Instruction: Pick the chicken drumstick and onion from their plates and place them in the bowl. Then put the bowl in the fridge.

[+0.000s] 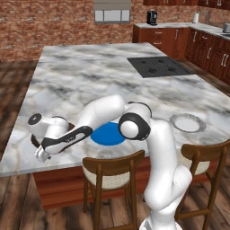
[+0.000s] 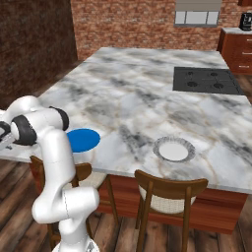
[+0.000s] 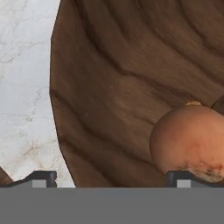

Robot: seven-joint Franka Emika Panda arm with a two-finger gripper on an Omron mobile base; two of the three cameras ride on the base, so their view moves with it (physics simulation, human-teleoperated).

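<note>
The dark wooden bowl [image 3: 131, 74] sits on the marble island near its front left edge, and in the left base view just a dark sliver of the bowl [image 1: 33, 142] peeks out under my hand. The onion [image 3: 190, 140] lies inside it, a reddish-brown ball. My gripper [image 3: 112, 177] is open and straddles the bowl's rim: one fingertip [image 3: 40, 176] is outside over the marble, the other fingertip [image 3: 186, 176] inside against the onion. The gripper [image 1: 42, 153] hangs low at the counter's edge. Both the blue plate [image 1: 108, 134] and the grey-white plate [image 1: 187, 122] are bare. The drumstick is hidden; the fridge is out of view.
Two wooden chairs [image 1: 112, 168] [image 1: 204, 155] stand against the island's front. A black cooktop [image 1: 159, 66] is set in the far right of the marble. The blue plate [image 2: 82, 139] and grey-white plate [image 2: 173, 149] lie to the right of my arm.
</note>
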